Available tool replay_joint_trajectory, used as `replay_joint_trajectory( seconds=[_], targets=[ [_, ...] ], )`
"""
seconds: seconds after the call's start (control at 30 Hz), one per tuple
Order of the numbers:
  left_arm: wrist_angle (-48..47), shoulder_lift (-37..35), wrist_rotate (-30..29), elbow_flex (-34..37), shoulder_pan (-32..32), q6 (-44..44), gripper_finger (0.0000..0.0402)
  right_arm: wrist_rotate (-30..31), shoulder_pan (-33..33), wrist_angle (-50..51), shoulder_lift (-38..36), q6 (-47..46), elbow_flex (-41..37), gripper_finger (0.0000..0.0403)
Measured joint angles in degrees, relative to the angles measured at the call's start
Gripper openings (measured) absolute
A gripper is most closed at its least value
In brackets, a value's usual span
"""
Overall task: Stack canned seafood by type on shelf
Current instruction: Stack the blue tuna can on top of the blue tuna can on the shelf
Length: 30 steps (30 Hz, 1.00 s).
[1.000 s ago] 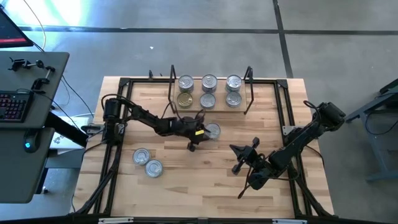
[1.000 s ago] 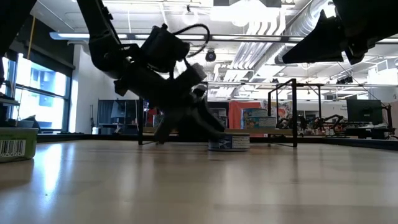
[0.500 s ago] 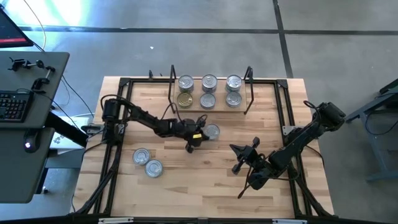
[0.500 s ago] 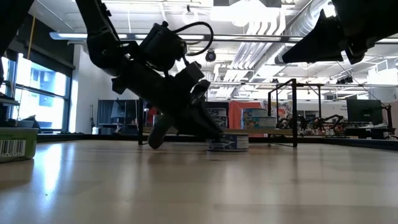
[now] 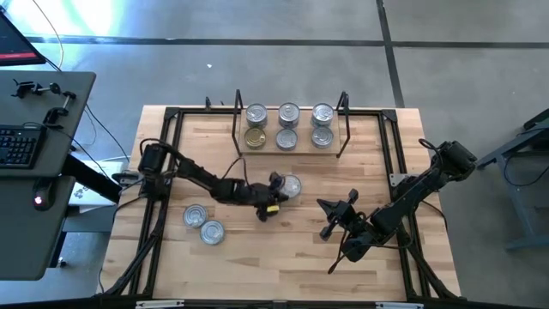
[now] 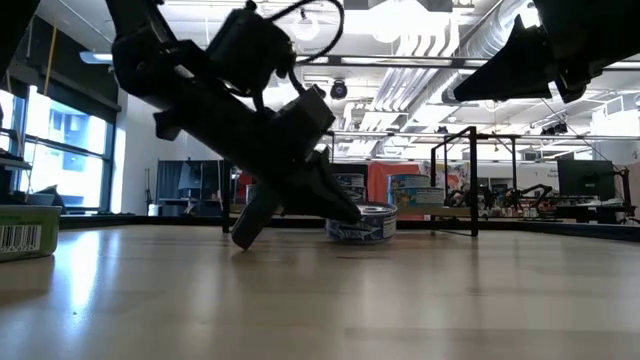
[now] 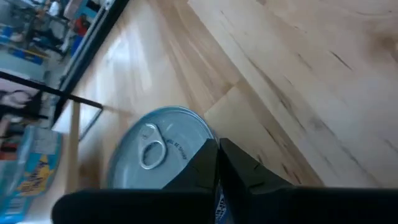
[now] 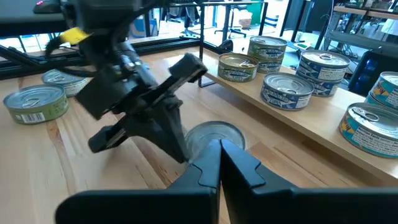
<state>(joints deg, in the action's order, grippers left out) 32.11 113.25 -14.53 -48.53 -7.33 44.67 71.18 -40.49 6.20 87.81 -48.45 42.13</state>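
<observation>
- Tin (image 5: pixel 292 184) sits mid-table, near side of the shelf (image 5: pixel 289 148).
- Left hand (image 5: pixel 273 199), fingers closed on its rim, holds it.
- Right hand (image 5: pixel 330 216) waits closed, right of centre.

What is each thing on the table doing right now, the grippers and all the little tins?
loose tin: tilted at the table, held by its rim.
left gripper: shut, holding the loose tin by its rim.
right gripper: shut, empty, above the table.
shelf tins: upright, two rows, the back one stacked two high.
two side tins: upright, off the shelf.
shelf: standing at the far edge.
</observation>
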Motion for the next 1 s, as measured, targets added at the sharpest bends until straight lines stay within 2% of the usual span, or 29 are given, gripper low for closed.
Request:
replay_joint_trajectory(
  seconds=[0.2,0.53,0.67,0.77,0.83,1.0],
  targets=[
    [-0.1,-0.4,-9.5,-0.6,-3.3,2.9,0.0000,0.0,0.0,0.0,0.0,0.0,0.0,0.0000],
    [-0.2,-6.0,-16.0,-0.6,-4.5,5.0,0.0000,0.0,0.0,0.0,0.0,0.0,0.0,0.0000],
    [0.2,-8.9,-18.6,-0.6,-2.7,7.8,0.0000,0.0,0.0,0.0,0.0,0.0,0.0,0.0000],
    [-0.1,-10.7,-18.7,-0.8,0.6,7.3,0.0000,0.0,0.0,0.0,0.0,0.0,0.0,0.0000],
    [-3.5,-11.6,-17.9,-2.4,3.5,4.6,0.0000,0.0,0.0,0.0,0.0,0.0,0.0,0.0000],
    [-16.3,-11.1,-2.9,-8.7,11.4,-5.2,0.0000,0.3,0.0,0.0,0.0,-0.1,0.0,0.0000]
  ],
)
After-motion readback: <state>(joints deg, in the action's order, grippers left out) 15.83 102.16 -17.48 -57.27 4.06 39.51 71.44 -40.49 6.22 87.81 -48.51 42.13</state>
